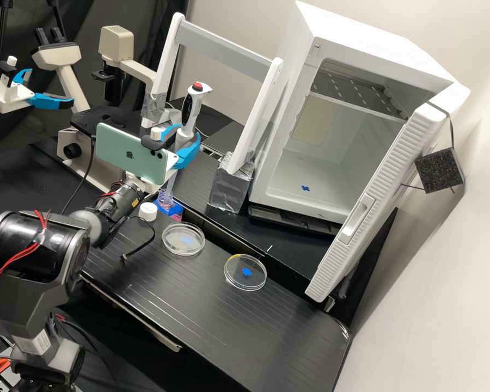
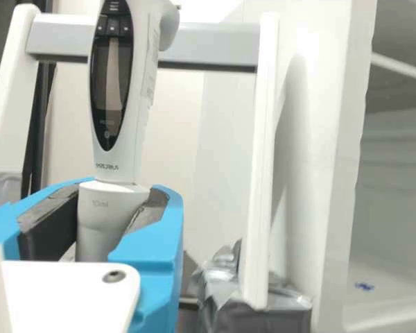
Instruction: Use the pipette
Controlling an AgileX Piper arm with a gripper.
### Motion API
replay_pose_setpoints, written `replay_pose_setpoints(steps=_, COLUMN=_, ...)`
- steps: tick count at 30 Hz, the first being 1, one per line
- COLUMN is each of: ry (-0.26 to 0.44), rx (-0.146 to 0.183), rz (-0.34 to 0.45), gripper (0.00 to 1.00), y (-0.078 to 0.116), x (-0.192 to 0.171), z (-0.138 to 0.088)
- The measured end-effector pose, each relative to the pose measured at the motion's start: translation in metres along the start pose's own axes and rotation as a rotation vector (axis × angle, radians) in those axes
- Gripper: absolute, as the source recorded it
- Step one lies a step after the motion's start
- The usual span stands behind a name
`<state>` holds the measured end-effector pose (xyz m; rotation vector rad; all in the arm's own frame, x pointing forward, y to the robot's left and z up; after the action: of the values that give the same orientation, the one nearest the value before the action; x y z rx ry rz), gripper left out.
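One electronic pipette (image 1: 189,109), smooth pale plastic, red top button (image 1: 197,86), glossy dark oval display (image 2: 112,76), small print on the body; near upright, upper centre-left of the high view, clamped about its lower body between the blue fingers of the gripper (image 1: 185,138). Two round, clear Petri dishes (image 1: 175,251), blue patches seen through them, centre and centre-left, on a black bench (image 1: 201,316) with lined surface.

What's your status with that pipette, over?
Tool closed on pipette. Pipette roughly upright, red button on top. Possible obstacle: white frame standing behind it.
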<state>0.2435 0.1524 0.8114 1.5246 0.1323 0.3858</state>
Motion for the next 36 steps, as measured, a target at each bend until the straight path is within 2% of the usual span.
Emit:
replay_pose_setpoints(steps=7, ry=-0.015, rx=-0.004, rz=-0.074, gripper=0.00, y=-0.021, x=-0.004, z=0.003)
replay_pose_setpoints(steps=16, ry=-0.051, rx=-0.008, rz=-0.094, gripper=0.00, y=-0.032, x=-0.004, z=0.008)
replay_pose_setpoints(steps=25, ry=-0.060, rx=-0.002, rz=-0.086, gripper=0.00, y=-0.029, x=-0.006, z=0.009)
replay_pose_setpoints(steps=36, ry=-0.015, rx=0.012, rz=-0.021, gripper=0.00, y=-0.008, x=-0.009, z=-0.004)
